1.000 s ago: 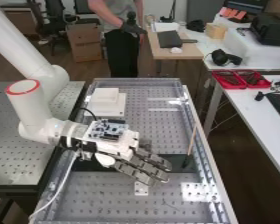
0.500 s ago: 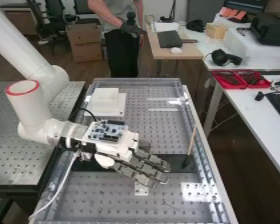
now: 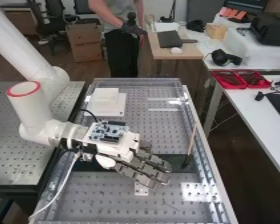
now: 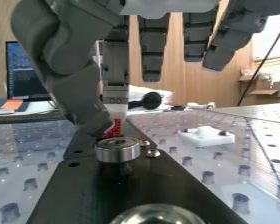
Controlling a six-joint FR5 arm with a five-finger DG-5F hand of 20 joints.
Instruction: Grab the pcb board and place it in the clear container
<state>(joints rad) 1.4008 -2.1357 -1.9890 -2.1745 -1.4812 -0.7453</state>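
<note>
Over the middle of the bench, the dark grey hand (image 3: 144,167) points towards the bench's right side, fingers extended, above a black plate (image 3: 180,163). A blue and white circuit board (image 3: 109,131) lies on top of the white mount behind the fingers. In the wrist view the hand (image 4: 152,47) shows several straight fingers and a bent thumb. The thumb's tip is near a white piece with red print (image 4: 113,129), just behind a round steel knob (image 4: 117,149) on the black plate (image 4: 124,192). I cannot tell whether they touch.
Clear walls (image 3: 137,81) edge the perforated bench. A white block on a base (image 3: 105,102) stands at its far left, and a thin stick (image 3: 191,142) leans near the right rail. A white bracket (image 4: 207,136) sits beside the plate. Red trays (image 3: 240,80) lie on the right table.
</note>
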